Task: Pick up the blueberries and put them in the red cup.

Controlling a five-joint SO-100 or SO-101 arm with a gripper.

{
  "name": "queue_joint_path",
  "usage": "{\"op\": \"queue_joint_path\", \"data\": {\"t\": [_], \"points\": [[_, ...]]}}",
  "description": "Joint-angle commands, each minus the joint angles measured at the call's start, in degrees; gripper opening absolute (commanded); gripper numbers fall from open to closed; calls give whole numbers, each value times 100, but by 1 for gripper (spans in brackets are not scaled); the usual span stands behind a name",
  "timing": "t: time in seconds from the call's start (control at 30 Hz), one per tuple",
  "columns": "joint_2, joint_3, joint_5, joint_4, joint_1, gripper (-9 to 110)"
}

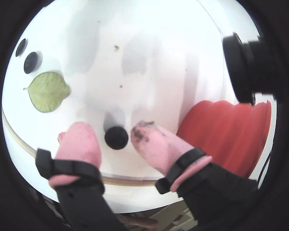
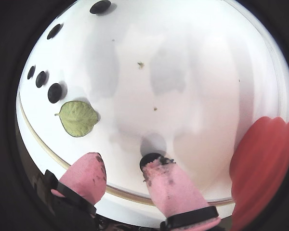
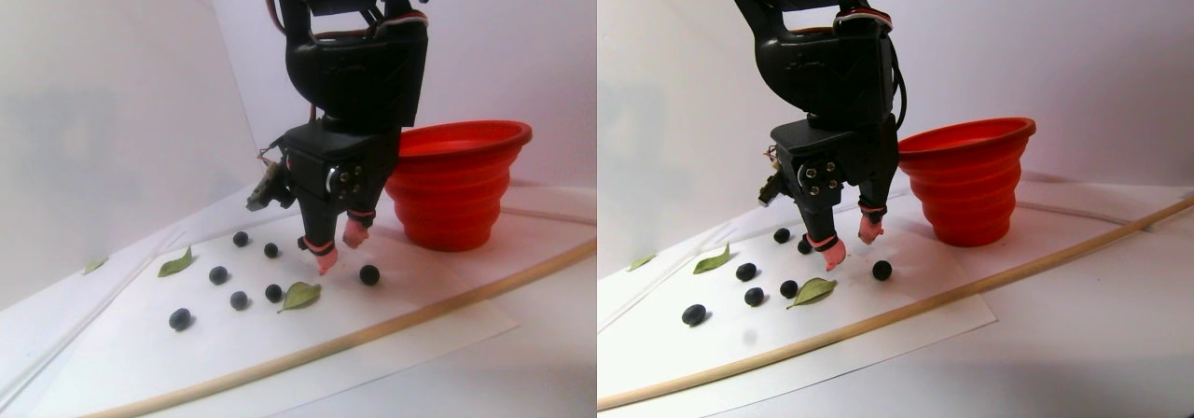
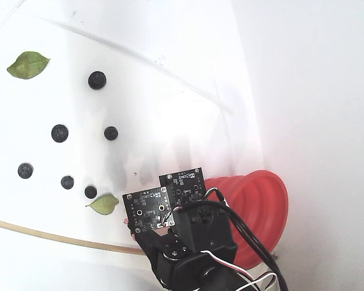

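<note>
While its pincer (image 1: pixel 123 137) hangs open astride one loose berry (image 1: pixel 116 137), gripping nothing, the other blueberries (image 3: pixel 240 299) lie scattered on the bench (image 3: pixel 438 297). No berry shows inside the red cup (image 3: pixel 454 187), whose interior is mostly hidden, so the job looks barely begun.

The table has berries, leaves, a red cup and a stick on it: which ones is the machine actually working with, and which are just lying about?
Part of the job:
- blueberries, one between the open claw's pink tips
- red cup
- claw

Just lying about:
- green leaves
- thin wooden stick
- white paper sheet
</note>
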Motion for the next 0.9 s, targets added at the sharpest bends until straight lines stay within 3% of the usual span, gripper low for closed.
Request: {"op": "queue_joint_path", "data": {"t": [0.0, 0.87], "points": [[0, -141, -70, -79, 53, 15], [-624, -510, -439, -343, 246, 15]]}}
